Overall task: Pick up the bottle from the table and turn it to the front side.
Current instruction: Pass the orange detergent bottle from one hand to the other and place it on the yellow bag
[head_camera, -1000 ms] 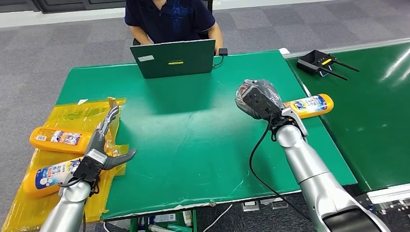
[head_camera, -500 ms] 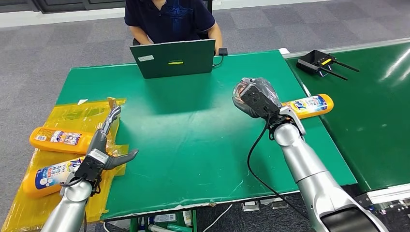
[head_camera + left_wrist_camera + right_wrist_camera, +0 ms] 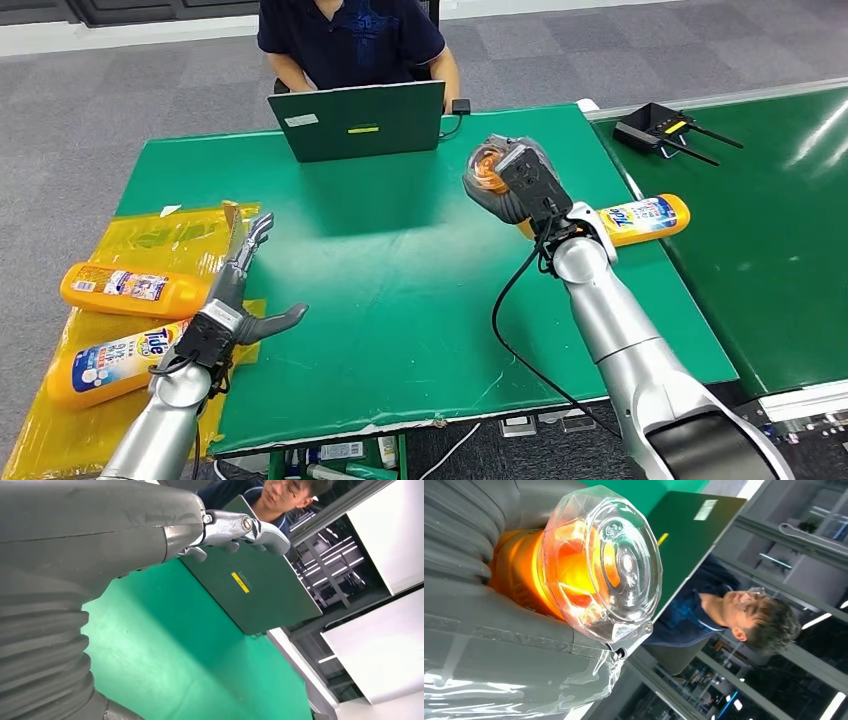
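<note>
My right hand [image 3: 512, 185] is raised above the green table [image 3: 400, 280] and grips an orange bottle [image 3: 487, 170]. In the right wrist view its clear faceted cap [image 3: 609, 560] faces the camera, with the hand [image 3: 499, 645] wrapped around the orange body. A second orange bottle with a blue and white label [image 3: 645, 217] lies on the table's right edge, behind that arm. My left hand [image 3: 232, 305] hovers open at the table's left side, fingers spread; its thumb [image 3: 235, 527] holds nothing.
Two more orange bottles [image 3: 125, 288] [image 3: 108, 362] lie on a yellow bag [image 3: 160, 240] at the left. A person [image 3: 350, 40] sits behind a dark green laptop [image 3: 360, 122] at the far edge. A black device [image 3: 655, 128] rests on the neighbouring table [image 3: 780, 230].
My right hand has lifted and shifted slightly forward and to the left, turning so the bottle's orange top now shows. My left hand has shifted slightly forward and to the right.
</note>
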Robot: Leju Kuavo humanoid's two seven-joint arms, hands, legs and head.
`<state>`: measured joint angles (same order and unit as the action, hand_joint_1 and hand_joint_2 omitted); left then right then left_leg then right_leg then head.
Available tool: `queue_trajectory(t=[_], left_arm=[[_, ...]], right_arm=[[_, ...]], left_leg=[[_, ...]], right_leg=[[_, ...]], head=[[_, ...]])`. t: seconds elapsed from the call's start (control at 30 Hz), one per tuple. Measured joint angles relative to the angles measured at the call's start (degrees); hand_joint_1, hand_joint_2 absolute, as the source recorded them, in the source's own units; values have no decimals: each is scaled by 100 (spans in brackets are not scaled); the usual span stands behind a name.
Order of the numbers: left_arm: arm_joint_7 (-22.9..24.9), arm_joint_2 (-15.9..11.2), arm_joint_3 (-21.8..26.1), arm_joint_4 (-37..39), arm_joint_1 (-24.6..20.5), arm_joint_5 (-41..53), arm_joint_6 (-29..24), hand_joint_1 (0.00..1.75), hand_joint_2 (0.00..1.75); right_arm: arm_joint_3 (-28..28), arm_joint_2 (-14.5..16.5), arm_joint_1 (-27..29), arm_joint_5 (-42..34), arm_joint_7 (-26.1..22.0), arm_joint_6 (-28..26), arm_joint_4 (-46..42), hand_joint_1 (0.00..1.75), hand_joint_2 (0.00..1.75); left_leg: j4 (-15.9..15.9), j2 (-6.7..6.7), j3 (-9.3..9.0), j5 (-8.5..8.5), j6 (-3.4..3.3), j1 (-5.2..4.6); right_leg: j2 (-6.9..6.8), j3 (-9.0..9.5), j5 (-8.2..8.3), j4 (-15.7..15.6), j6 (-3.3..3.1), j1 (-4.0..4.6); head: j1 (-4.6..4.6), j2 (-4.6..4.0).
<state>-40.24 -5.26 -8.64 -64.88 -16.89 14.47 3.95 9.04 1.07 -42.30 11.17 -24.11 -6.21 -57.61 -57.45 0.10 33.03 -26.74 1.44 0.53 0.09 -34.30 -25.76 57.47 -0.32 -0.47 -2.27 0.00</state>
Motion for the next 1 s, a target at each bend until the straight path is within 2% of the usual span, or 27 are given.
queue_trajectory(t=[0.37,0.8,1.0], left_arm=[[2,323,-57,284,-159,-60,71,0,175],[0,683,-97,623,-507,-36,211,0,175],[1,912,-98,861,-757,-99,224,0,175]], right_arm=[[33,528,-213,-50,202,-76,20,175,175],[174,838,-398,-50,296,80,68,175,175],[286,1090,-582,-220,239,190,265,175,175]], left_leg=[[0,-1,1,0,0,0],[-1,0,2,0,0,0],[-1,-1,1,2,2,2]], right_leg=[[1,-2,0,1,0,1],[0,-2,0,1,0,0],[0,-3,0,2,-1,1]], head=[[0,0],[0,0],[0,-1]])
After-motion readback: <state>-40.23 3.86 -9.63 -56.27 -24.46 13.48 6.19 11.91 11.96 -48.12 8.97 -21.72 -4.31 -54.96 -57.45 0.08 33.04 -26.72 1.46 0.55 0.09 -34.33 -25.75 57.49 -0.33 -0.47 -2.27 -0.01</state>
